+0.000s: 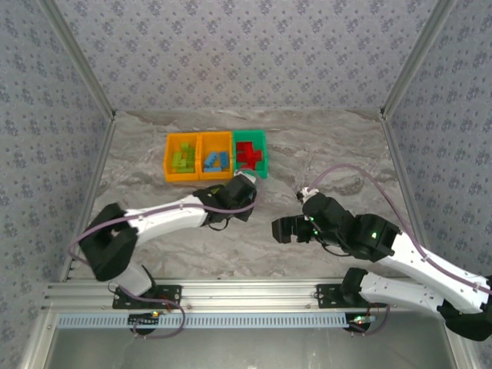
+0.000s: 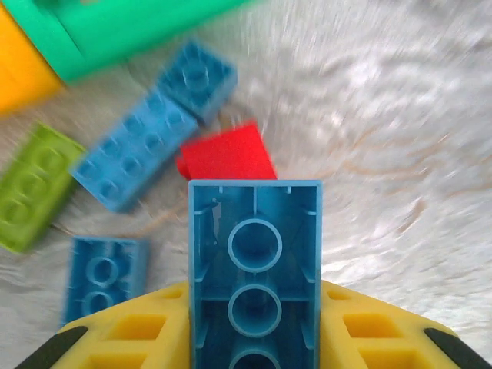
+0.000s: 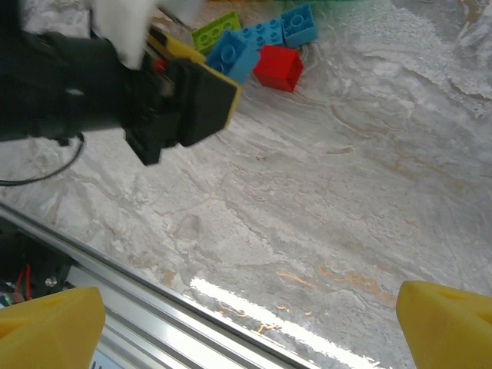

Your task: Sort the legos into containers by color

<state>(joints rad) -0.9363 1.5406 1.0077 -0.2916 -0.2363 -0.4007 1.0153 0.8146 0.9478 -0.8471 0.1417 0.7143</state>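
Left gripper [image 2: 254,338] — jaws narrow, clamped on a light blue brick [image 2: 254,238], its hollow underside facing the wrist camera. It sits just on the near side of the green bin [image 2: 115,31].

Right gripper [image 3: 246,327]: jaws wide, nothing between them, well apart from the pile.

Loose bricks [image 2: 134,150] lie on the table [image 1: 338,154] by that bin: several blue, a red brick [image 2: 227,154], a lime brick [image 2: 34,184].

Handling judgement: rigid, very light, smooth-walled plastic — likely to twist or squirt out if pinched at a corner. Best hold looks like flat pads across the two long side walls, mid-length. No crush risk.
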